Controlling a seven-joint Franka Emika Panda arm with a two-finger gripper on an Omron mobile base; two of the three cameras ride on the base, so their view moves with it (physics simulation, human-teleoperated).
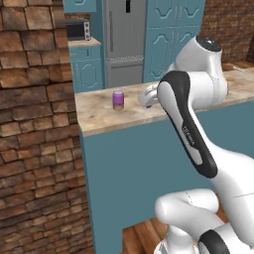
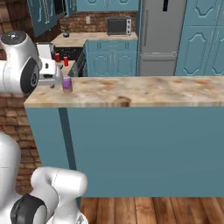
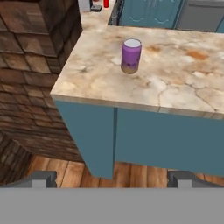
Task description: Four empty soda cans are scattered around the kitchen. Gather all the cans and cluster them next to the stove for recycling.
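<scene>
A purple soda can [image 1: 118, 99] [image 2: 67, 84] [image 3: 131, 56] stands upright on the marble island counter [image 3: 175, 87], near its brick-wall end. My gripper [image 3: 113, 181] [image 1: 144, 100] [image 2: 55, 81] hovers at counter height on the near side of the can, apart from it. Its fingertips [image 3: 43, 178] stand wide open with nothing between them. On the far counter, two red soda cans [image 2: 57, 57] [image 2: 66, 61] stand next to the stove's black cooktop [image 2: 75, 53]. One red can [image 3: 106, 3] shows at the hand view's top edge.
A brick pillar [image 1: 34, 124] [image 3: 39, 52] adjoins the island's end, close to the purple can. Behind the island are a steel fridge [image 2: 159, 35] [image 1: 126, 39], teal cabinets and a microwave [image 2: 119, 25] [image 1: 78, 30]. The floor is wood.
</scene>
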